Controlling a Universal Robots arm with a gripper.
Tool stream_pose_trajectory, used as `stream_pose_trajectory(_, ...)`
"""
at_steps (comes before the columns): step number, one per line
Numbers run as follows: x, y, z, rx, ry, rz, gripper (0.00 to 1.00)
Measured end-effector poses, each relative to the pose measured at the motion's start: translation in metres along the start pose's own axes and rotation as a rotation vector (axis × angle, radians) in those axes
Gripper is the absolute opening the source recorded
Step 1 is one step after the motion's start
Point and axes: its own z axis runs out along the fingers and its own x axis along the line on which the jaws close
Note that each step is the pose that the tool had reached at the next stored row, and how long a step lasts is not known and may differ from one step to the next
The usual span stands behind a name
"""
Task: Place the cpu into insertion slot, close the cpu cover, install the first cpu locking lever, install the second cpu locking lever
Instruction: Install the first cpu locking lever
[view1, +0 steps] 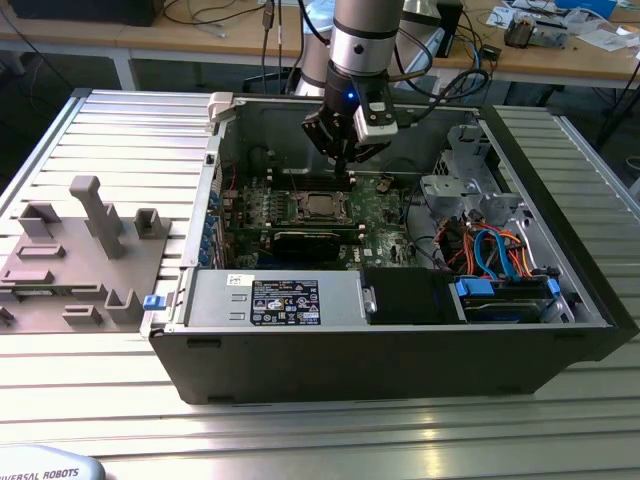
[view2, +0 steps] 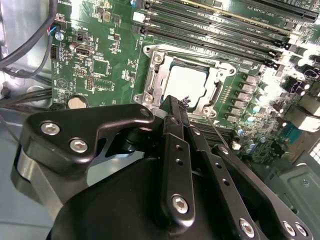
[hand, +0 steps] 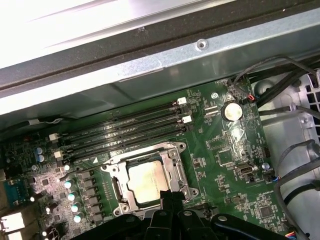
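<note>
Where the hand (view2: 172, 101) hangs, cpu (view2: 192, 82) just beside, within cpu cover (view2: 153, 79).

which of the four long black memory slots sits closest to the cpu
The slot running right alongside the cpu cover; the other three lie beyond it, toward the case wall.

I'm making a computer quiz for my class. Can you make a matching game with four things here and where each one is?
1 cpu
2 end effector
3 grey holder tray
4 blue cables

A outside the case, exterior view's left
B inside the case, exterior view's right
C above the motherboard
D in the socket, framed by the cpu cover

Pairs: 1-D, 2-C, 3-A, 4-B
</note>
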Motion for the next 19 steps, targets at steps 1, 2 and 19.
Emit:
stream_pose_trajectory(1, 0.0, 0.0, 0.0, 0.0001, 0.0, -0.003, 0.11)
stream_pose_trajectory(2, 0.0, 0.0, 0.0, 0.0002, -0.0001, -0.006, 0.11)
stream_pose_trajectory(19, 0.0, 0.0, 0.0, 0.0012, -0.0004, -0.05, 0.11)
